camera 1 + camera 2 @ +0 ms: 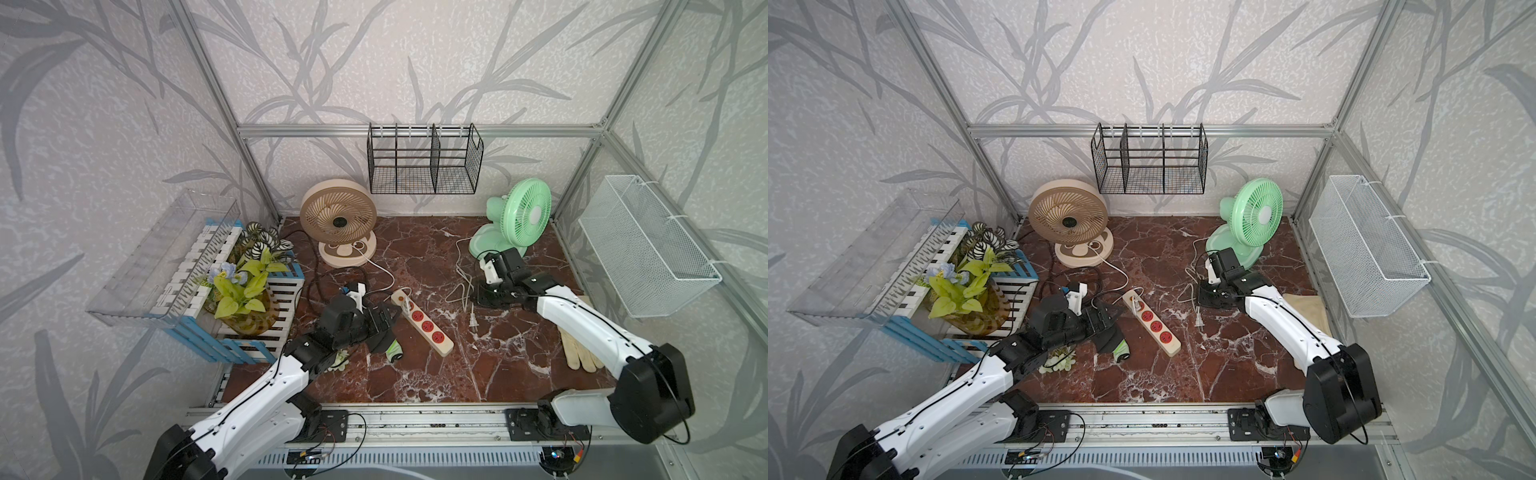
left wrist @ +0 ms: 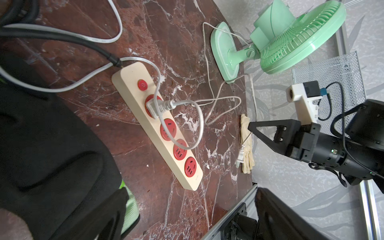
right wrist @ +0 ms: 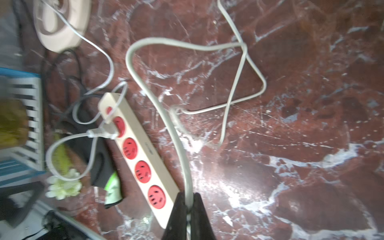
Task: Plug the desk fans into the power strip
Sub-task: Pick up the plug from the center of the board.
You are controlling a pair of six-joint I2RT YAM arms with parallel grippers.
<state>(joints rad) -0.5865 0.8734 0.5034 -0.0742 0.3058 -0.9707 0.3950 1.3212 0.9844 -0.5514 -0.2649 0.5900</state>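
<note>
The cream power strip (image 1: 424, 328) (image 1: 1154, 326) lies slantwise mid-table with its red sockets up. A grey plug (image 2: 155, 107) from the beige fan (image 1: 338, 220) fills the socket beside the button. The green desk fan (image 1: 519, 220) (image 2: 291, 37) stands at the back right. Its thin pale cord (image 3: 158, 99) loops over the table. My right gripper (image 1: 476, 297) (image 3: 188, 200) is shut on that cord, and the two-pin plug (image 1: 473, 322) (image 2: 240, 156) dangles below it. My left gripper (image 1: 386, 320) (image 2: 191, 218) is open, low beside the strip's left side, holding nothing.
A black glove with a green cuff (image 1: 388, 349) lies under my left gripper. A beige glove (image 1: 579, 349) lies at the right edge. A blue-white crate with plants (image 1: 249, 291) fills the left side. The strip's black cord (image 2: 62, 39) runs left. A white mesh basket (image 1: 648, 249) hangs right.
</note>
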